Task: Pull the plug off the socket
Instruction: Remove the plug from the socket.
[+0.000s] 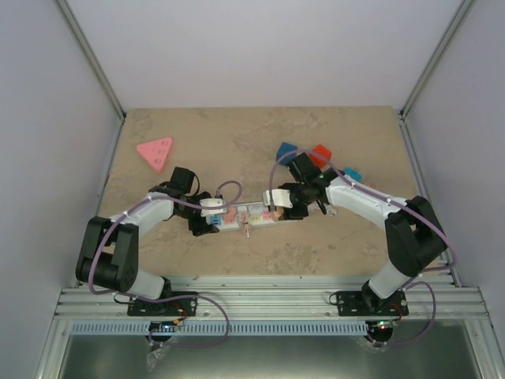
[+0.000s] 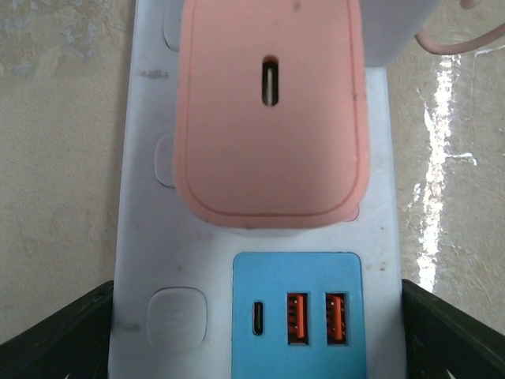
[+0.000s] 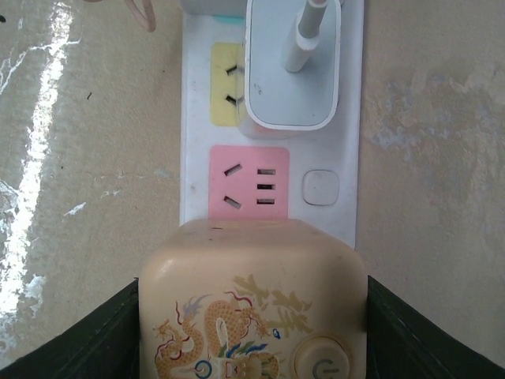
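Long white plastic power strip (image 1: 251,215) lying flat on the beige stone-patterned counter (image 1: 260,134), its long axis running left to right in the top view. The left pincer (image 2: 257,292) straddles its blue USB end, fingers pressed against both long edges. The right pincer (image 3: 252,288) pinches the cream dragon-printed plug (image 3: 252,324) seated at the opposite end. Between them, a pink adapter (image 2: 268,118) and a white charger (image 3: 292,71) over the yellow outlet.

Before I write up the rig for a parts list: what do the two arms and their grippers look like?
Both the left arm and right arm have white links, black joints and black bases. A lilac cable loops along each. The fingers are matt black.
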Action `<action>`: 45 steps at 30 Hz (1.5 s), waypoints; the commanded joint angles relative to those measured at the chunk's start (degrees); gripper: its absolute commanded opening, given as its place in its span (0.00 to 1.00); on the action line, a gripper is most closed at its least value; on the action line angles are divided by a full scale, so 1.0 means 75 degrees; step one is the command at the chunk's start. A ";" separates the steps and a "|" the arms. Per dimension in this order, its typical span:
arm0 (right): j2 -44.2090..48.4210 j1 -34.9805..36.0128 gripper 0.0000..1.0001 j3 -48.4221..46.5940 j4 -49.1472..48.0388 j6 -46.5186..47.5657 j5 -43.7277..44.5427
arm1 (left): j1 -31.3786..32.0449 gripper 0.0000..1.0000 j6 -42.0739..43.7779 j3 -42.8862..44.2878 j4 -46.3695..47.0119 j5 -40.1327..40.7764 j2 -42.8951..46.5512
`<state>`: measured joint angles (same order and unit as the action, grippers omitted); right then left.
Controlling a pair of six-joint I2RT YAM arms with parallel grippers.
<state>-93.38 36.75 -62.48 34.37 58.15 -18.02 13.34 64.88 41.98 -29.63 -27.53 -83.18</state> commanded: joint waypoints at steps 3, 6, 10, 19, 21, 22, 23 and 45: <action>-0.0369 0.0142 0.30 -0.0666 0.0655 -0.0294 0.0016 | -0.0056 0.00 -0.0216 0.0123 0.0292 -0.0465 0.0072; -0.0423 0.0101 0.30 -0.0750 0.0708 -0.0346 -0.0143 | -0.0056 0.00 -0.0205 0.0110 0.0284 -0.0461 0.0094; -0.0527 -0.0092 0.30 -0.0948 0.0918 -0.0371 -0.0481 | -0.0056 0.00 -0.0194 0.0099 0.0306 -0.0460 0.0081; -0.0198 -0.0506 0.30 -0.0524 0.0586 -0.0030 -0.1207 | -0.0068 0.00 -0.0190 0.0093 0.0328 -0.0477 0.0086; -0.0128 -0.0515 0.30 -0.0355 0.0422 0.0045 -0.1184 | -0.0085 0.00 -0.0190 0.0075 0.0340 -0.0484 0.0098; -0.0100 -0.0517 0.30 -0.0293 0.0366 0.0059 -0.1130 | -0.0085 0.00 -0.0196 0.0075 0.0335 -0.0496 0.0098; -0.0073 -0.0517 0.30 -0.0249 0.0315 0.0079 -0.1102 | -0.0107 0.00 -0.0200 0.0075 0.0331 -0.0511 0.0098; 0.0153 -0.0295 0.27 -0.0311 0.0459 0.0133 -0.1083 | -0.0127 0.00 -0.0196 0.0065 0.0370 -0.0526 0.0139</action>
<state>-91.72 35.53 -61.84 34.46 58.78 -19.84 13.17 64.90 41.98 -29.06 -28.69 -83.18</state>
